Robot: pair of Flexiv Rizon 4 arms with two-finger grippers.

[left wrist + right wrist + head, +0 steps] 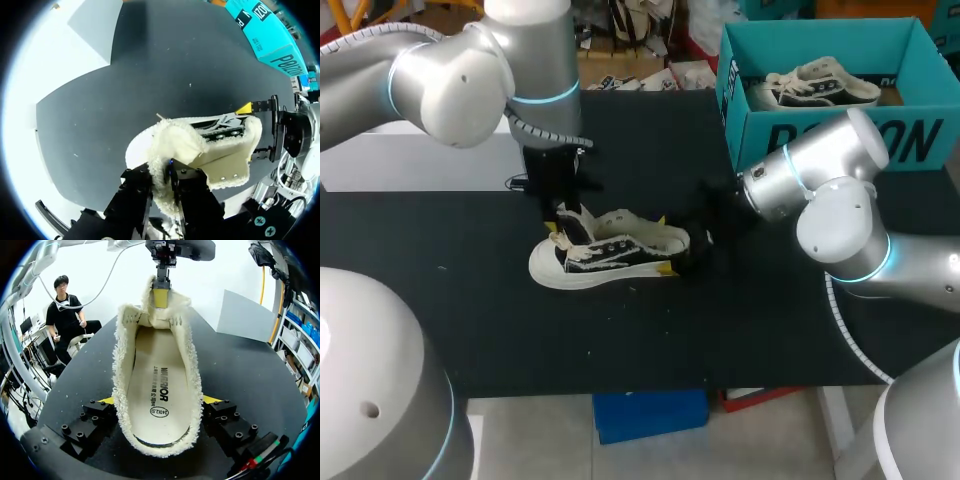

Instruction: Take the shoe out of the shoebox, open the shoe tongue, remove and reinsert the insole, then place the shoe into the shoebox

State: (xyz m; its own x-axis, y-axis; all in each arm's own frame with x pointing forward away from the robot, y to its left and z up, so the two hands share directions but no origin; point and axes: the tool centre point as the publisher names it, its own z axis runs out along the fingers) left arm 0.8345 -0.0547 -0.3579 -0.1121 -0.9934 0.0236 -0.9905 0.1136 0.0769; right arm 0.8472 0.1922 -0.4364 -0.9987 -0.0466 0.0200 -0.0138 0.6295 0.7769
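**Inspector:** At the table's left side, what is the state of the left gripper (167, 181)?

**Assistant:** Clenched on the fleece-lined tongue (172, 145). Its fingers pinch the tongue from two sides and hold it lifted clear of the opening.

**Inspector:** And the sneaker itself?

**Assistant:** The black-and-white sneaker (610, 255) stands on its sole on the black tabletop (470, 300), mid-table and well apart from the box. Its toe points toward the left arm and its heel toward the right. The insole (157, 390) lies flat inside, seated along the length that shows.

**Inspector:** Right gripper?

**Assistant:** The right gripper (160, 402) is grasping the heel, with one yellow tip pressed against each side of the fleecy collar.

**Inspector:** Anything further right?

**Assistant:** The teal shoebox (750, 120) sits open at the far right corner, with a second sneaker (820, 85) inside.

**Inspector:** Progress, in your judgement?

**Assistant:** Taking the shoe out is done, and the tongue is open. The pictures do not show whether the insole has already been out and back. With both grippers occupied and the insole seated, I would guess its removal is outstanding. Reinserting it and returning the sneaker to the box would follow.
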